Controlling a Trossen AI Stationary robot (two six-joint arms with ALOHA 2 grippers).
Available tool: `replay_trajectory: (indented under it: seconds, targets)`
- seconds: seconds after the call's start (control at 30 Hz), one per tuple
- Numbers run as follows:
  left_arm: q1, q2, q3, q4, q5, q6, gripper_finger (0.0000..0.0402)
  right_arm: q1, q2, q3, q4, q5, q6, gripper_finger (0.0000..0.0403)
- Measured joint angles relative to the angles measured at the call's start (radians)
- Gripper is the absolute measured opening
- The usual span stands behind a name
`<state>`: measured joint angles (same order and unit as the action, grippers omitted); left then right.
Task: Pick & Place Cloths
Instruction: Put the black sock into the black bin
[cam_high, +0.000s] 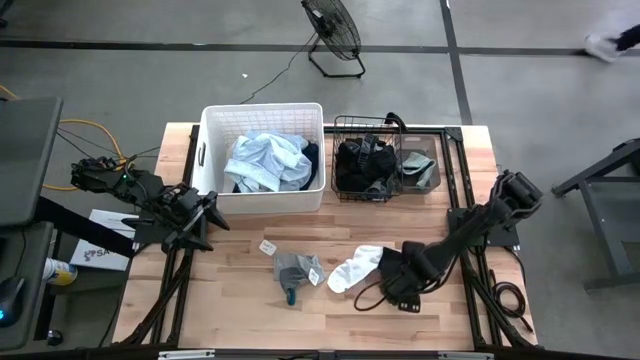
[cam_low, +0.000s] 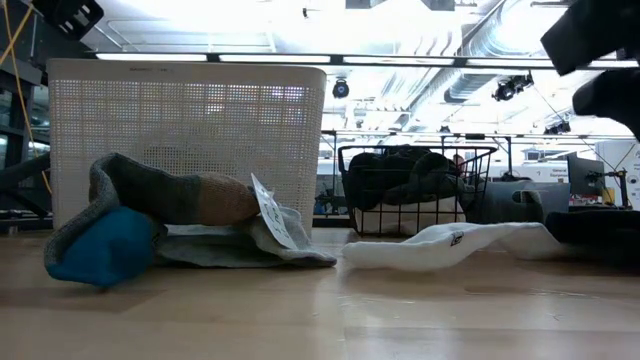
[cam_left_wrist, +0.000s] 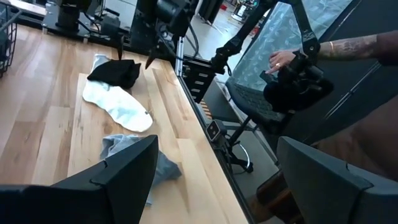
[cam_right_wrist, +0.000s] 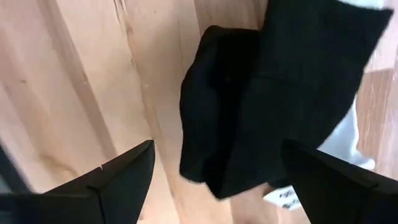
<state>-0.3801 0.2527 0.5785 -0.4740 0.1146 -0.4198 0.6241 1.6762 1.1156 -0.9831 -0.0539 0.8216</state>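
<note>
My right gripper (cam_right_wrist: 211, 168) is hovering with its fingers spread wide directly over the black cloth (cam_right_wrist: 273, 93), which my right wrist view is showing as a crumpled dark fold lying on the tabletop (cam_right_wrist: 74, 81) with a strip of the white sock (cam_right_wrist: 348, 140) peeking out beside it; I am not touching it as far as I can tell. The high view is giving what the wrist cannot: the black cloth (cam_high: 392, 268) is lying just beside the white sock (cam_high: 355, 268), both in front of the black wire basket (cam_high: 385, 160), which is holding dark cloths. To the left of the sock, the grey cloth with a blue end (cam_high: 295, 270) is lying in front of the white tub (cam_high: 262, 160), which is holding light blue cloths (cam_high: 265, 160). Only the low view is showing the grey cloth (cam_low: 170, 215) bunched up, with a white tag (cam_low: 268, 212) standing against it. My left gripper (cam_left_wrist: 211, 180) is waiting, fingers apart, beside the tub's left end. Its wrist view alone is showing a person's hand (cam_left_wrist: 280, 60) on a dark device beyond the tabletop's edge.
</note>
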Motion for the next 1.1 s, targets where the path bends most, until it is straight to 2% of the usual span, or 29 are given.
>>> replay_trajectory:
  seconds: [0.13, 0.43, 0.73, 0.87, 1.1]
  targets:
    - [0.000, 0.000, 0.000, 0.000, 0.000, 0.041, 0.0324, 0.006, 0.038, 0.000, 0.000, 0.050, -0.021, 0.0340]
    - [0.000, 0.000, -0.003, 0.010, 0.036, 0.147, 0.0324, 0.004, 0.097, 0.000, 0.001, 0.089, -0.023, 0.0340]
    - [0.000, -0.012, -0.158, 0.198, 0.046, 0.169, 0.0324, 0.004, 0.117, -0.001, 0.007, 0.129, -0.006, 0.0335]
    - [0.000, -0.025, -0.219, 0.298, 0.063, 0.169, 0.0324, 0.004, 0.117, -0.001, 0.021, 0.134, 0.001, 0.0309]
    - [0.000, -0.029, -0.265, 0.344, 0.063, 0.132, 0.0324, 0.004, 0.117, -0.001, 0.031, 0.127, 0.002, 0.0233]
